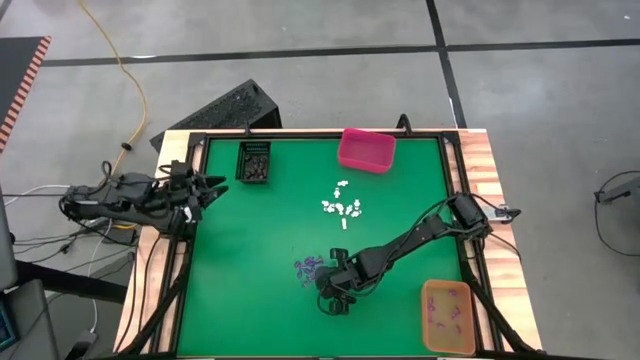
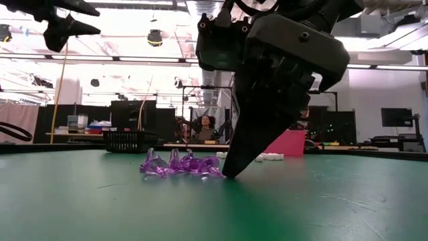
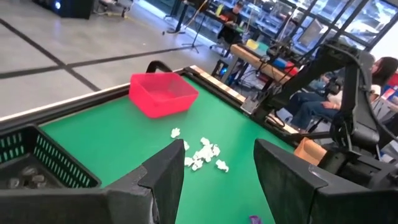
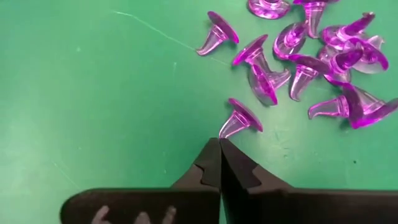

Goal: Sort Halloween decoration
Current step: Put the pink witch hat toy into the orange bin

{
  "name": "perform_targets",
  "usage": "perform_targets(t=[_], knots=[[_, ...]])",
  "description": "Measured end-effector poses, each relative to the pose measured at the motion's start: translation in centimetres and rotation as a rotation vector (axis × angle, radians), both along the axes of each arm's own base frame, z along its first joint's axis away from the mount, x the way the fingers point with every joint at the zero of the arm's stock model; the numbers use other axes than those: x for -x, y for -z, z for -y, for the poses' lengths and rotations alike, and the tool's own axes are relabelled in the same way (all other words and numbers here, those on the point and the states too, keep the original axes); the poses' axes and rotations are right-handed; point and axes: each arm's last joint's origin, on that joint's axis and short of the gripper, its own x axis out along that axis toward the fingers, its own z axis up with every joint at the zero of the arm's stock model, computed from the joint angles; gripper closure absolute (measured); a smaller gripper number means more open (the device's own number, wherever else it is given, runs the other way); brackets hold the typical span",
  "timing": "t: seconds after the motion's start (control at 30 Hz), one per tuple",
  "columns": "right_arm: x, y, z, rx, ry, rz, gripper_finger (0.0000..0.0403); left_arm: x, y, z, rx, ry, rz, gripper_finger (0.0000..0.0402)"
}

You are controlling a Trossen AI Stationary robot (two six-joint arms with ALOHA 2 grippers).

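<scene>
Clenched on nothing, the right gripper has its fingers' tips on the table just short of the nearest purple trinket, whose stem points back at them, its purple pile beyond, while the left gripper waits open, well apart.

Purple trinkets — translucent, horn-shaped with flared bases — are lying tumbled in a loose cluster on the green mat, one sitting apart from the heap. White trinkets are lying scattered mid-mat — black trinkets are resting inside the black bin.
</scene>
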Motion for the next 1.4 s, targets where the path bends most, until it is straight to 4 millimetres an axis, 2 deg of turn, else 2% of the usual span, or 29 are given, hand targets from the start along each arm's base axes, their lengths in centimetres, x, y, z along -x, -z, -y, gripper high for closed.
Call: perform_targets(t=[0.2, 0.3, 0.4, 0.63, 0.73, 0.87, 1.07, 1.4], knots=[[1.0, -1.5, 0.1, 0.055, 0.007, -0.020, 0.0380, 0.0, 0.0, 0.0, 0.003, 0.007, 0.003, 0.0219], [0.5, -3.2, 0.0, 0.054, -0.032, 0.052, 0.0356, 0.0, 0.0, 0.0, 0.000, 0.012, 0.001, 0.0219], [-0.1, -4.0, 0.1, 0.058, -0.110, 0.098, 0.0323, 0.0, 0.0, 0.0, -0.008, 0.016, -0.006, 0.0219], [-1.2, -3.3, 1.3, 0.073, -0.212, 0.116, 0.0244, 0.1, 0.1, 0.0, -0.013, 0.017, -0.018, 0.0219], [-1.4, -2.7, 1.8, 0.094, -0.234, 0.094, 0.0224, 0.1, 0.4, 0.0, -0.014, 0.016, -0.041, 0.0219], [-1.6, -2.9, 2.1, 0.099, -0.242, 0.103, 0.0223, 0.1, 0.7, 0.0, -0.004, 0.014, -0.068, 0.0219], [-1.5, -2.9, 1.5, 0.050, -0.306, 0.104, 0.0248, 0.1, 0.8, 0.0, 0.000, 0.013, -0.076, 0.0219], [-1.7, -1.7, 1.1, 0.069, -0.335, 0.089, 0.0258, 0.2, 0.9, 0.0, 0.007, -0.004, -0.083, 0.0219]])
